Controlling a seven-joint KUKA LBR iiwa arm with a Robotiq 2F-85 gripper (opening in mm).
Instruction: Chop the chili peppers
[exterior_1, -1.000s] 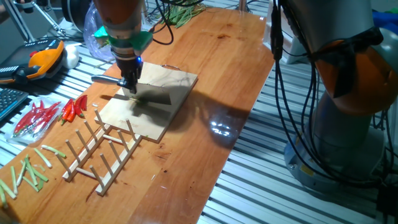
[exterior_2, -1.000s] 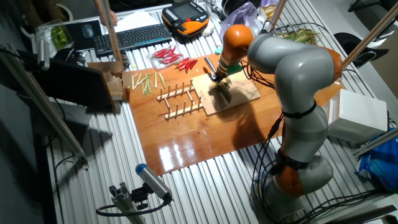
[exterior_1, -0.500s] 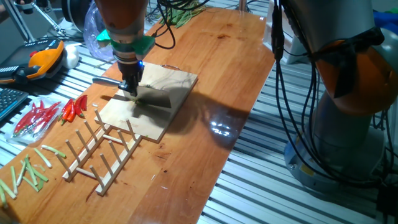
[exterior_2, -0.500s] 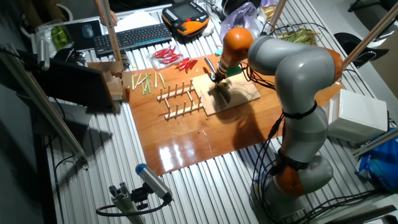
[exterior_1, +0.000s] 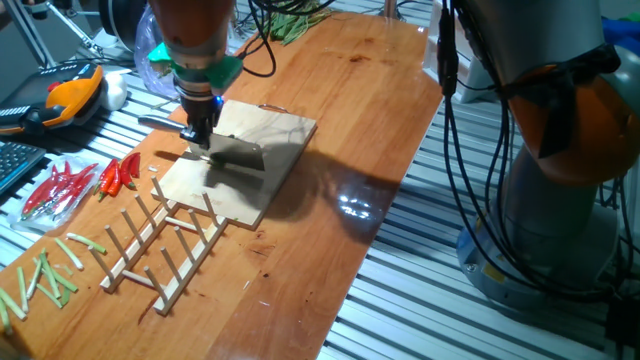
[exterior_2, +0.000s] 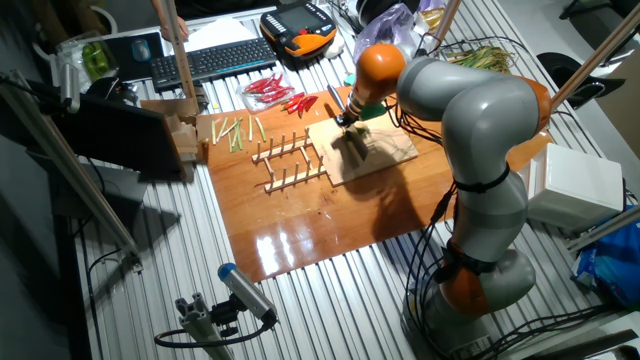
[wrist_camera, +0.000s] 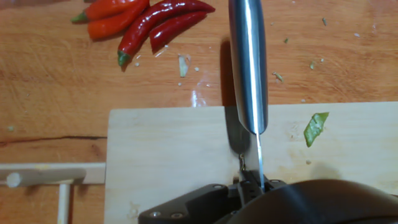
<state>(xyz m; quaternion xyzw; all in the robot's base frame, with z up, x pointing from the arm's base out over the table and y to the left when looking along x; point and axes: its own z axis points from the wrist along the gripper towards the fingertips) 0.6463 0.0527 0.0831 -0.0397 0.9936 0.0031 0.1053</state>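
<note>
The tool (wrist_camera: 252, 183), clamped on a knife (wrist_camera: 247, 62), hovers over the wooden board (wrist_camera: 174, 155); I'd shift the blade right over the green chili piece (wrist_camera: 315, 129) lying there, then press straight down.

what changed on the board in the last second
The hand with the knife shifted a little along the cutting board, toward its far edge on the red chili side. Its grip on the knife stayed. The board, red chilies and wooden rack did not move.
</note>
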